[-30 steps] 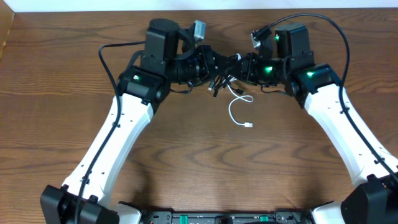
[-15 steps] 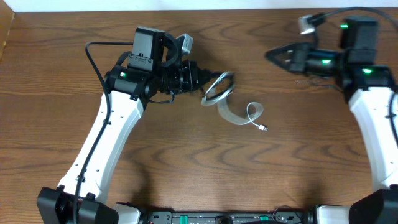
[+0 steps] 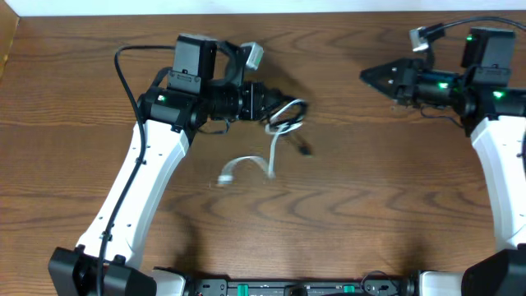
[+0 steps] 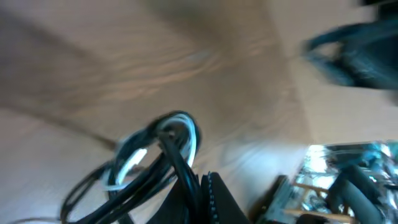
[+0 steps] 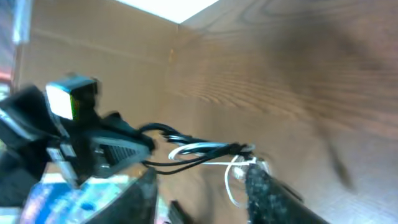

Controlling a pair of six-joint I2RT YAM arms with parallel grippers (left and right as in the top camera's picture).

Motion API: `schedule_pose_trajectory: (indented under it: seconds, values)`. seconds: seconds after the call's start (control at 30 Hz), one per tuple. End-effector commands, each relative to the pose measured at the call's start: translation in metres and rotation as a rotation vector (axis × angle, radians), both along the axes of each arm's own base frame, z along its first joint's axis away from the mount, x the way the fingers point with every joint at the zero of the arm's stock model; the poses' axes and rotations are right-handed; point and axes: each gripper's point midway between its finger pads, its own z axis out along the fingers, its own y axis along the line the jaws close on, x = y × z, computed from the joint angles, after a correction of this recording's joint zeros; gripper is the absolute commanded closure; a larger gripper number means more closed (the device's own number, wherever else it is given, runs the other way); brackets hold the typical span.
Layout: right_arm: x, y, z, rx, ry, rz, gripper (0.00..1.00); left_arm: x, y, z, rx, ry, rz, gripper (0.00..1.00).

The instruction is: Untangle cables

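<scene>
Overhead view of a wooden table (image 3: 370, 205) with two white robot arms reaching in from the near edge.

The left claw (image 3: 269, 105) sits left of centre, toward the far side. It is pinched together on a small bunch of loops where the white cable (image 3: 272, 156) and the black cable (image 3: 296, 141) overlap. The right claw (image 3: 367, 76) is well apart from them at the far right, pointing left toward the bunch. In its own wrist camera, its fingers (image 5: 264, 186) stand apart with nothing between them, though that view is blurred.

The job looks only partly done. The two cables are crossed and coiled together at the left claw, as the left wrist view shows with black and white loops (image 4: 168, 134) lying on each other. Only their loose tails have spread apart. The loops need to be pulled free of each other.

From the bunch, the white cable's tail runs toward the near side, then bends left in the air above the table. Its plug (image 3: 224, 178) ends pointing left. The black cable's short tail angles near and right, ending in a dark plug (image 3: 304, 150). The bunch itself stretches roughly left to right, out from the claw tip.
</scene>
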Motion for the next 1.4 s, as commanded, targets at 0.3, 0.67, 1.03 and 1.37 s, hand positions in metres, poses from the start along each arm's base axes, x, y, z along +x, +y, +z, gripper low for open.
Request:
schedule_pose_trajectory:
  seconds: [0.3, 0.67, 1.03, 1.37]
  values:
    - [-0.015, 0.046, -0.007, -0.131, -0.158, 0.155, 0.46, -0.028, -0.028, 0.070, -0.318, -0.070, -0.260, 0.93]
    - [-0.024, 0.041, -0.057, -0.379, -0.131, 0.171, 0.39, -0.016, -0.031, 0.094, -0.394, -0.024, -0.204, 0.93]
    - [-0.022, 0.073, -0.046, -0.384, -0.278, 0.241, 0.19, -0.015, -0.031, 0.095, -0.432, 0.155, -0.135, 0.93]
    - [0.031, 0.083, -0.049, -0.510, -0.332, -0.003, 0.24, -0.013, -0.032, 0.109, -0.494, 0.292, -0.093, 0.93]
